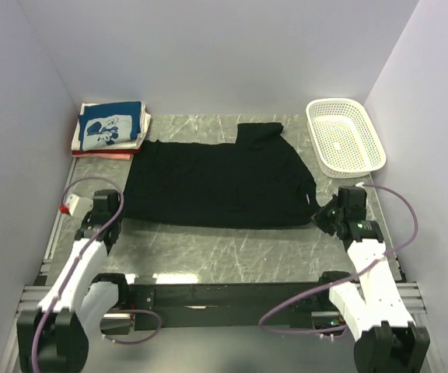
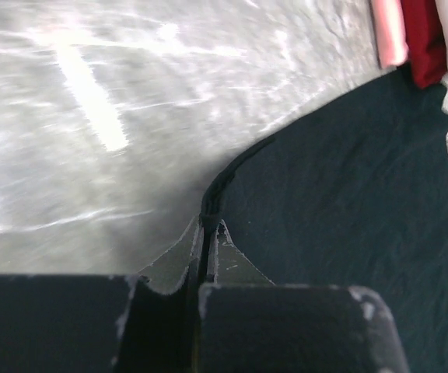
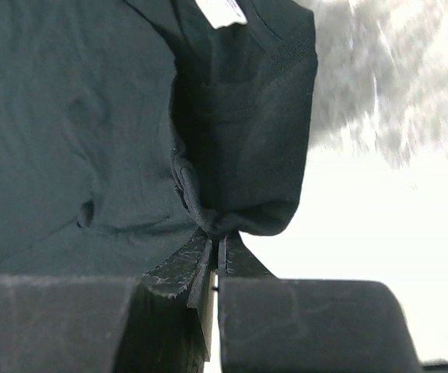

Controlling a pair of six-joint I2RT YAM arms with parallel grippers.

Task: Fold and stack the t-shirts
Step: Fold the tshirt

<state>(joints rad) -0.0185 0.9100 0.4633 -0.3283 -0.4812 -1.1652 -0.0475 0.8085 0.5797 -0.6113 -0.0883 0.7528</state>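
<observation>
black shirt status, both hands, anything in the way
Left hand shut on black shirt, near left corner. Right hand shut on bunched edge by collar. Shirt spread on table. Folded stack beside far left corner; basket apart.

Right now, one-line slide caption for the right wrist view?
Right gripper shut on a bunched edge of the black t-shirt, white neck label visible above.

The neck label (image 3: 222,9), seemingly blank, is cropped above.
</observation>
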